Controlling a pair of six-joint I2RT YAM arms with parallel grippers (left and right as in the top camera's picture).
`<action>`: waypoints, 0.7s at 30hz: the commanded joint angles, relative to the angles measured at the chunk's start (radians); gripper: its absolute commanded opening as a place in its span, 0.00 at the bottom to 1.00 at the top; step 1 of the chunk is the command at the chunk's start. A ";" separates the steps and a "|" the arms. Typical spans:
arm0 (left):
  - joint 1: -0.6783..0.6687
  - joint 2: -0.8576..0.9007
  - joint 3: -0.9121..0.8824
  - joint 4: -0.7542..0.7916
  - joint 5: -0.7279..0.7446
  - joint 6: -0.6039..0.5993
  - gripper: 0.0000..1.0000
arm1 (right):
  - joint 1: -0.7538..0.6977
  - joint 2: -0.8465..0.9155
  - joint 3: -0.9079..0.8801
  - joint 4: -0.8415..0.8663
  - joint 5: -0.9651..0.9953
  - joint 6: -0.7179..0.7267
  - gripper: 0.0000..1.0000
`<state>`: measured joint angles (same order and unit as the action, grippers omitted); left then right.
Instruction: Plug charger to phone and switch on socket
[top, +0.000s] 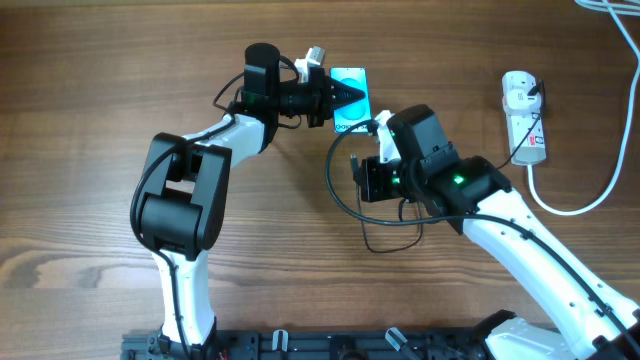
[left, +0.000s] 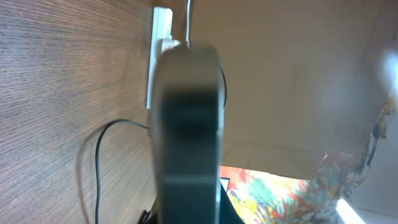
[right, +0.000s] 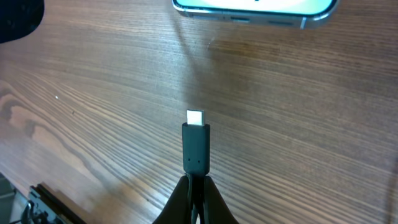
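The phone (top: 355, 88), turquoise screen up, is held at its left end by my left gripper (top: 337, 96), which is shut on it. In the left wrist view the phone (left: 186, 124) is a blurred grey slab filling the middle. My right gripper (top: 362, 172) is shut on the charger's plug (right: 196, 140). The metal tip points at the phone's edge (right: 255, 6), with a gap of bare table between them. The black cable (top: 345, 208) loops below the right gripper. The white socket (top: 522, 115) lies at the far right, apart from both grippers.
The socket's white cord (top: 600, 190) curves along the right edge. The socket also shows behind the phone in the left wrist view (left: 160, 37), with the black cable (left: 98, 155) lying on the wooden table (top: 100, 100).
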<state>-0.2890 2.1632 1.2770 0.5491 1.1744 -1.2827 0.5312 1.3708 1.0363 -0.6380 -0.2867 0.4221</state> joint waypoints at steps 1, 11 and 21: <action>-0.001 -0.002 0.018 0.006 0.003 0.045 0.04 | -0.002 0.014 -0.003 0.025 0.015 0.004 0.04; -0.001 -0.002 0.018 0.006 0.018 0.076 0.04 | -0.003 0.064 -0.003 0.084 0.016 0.004 0.04; -0.001 -0.002 0.018 0.007 0.016 0.109 0.04 | -0.081 0.064 -0.003 0.086 -0.016 0.010 0.04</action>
<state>-0.2890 2.1632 1.2770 0.5488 1.1751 -1.2106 0.4683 1.4288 1.0363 -0.5594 -0.2878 0.4301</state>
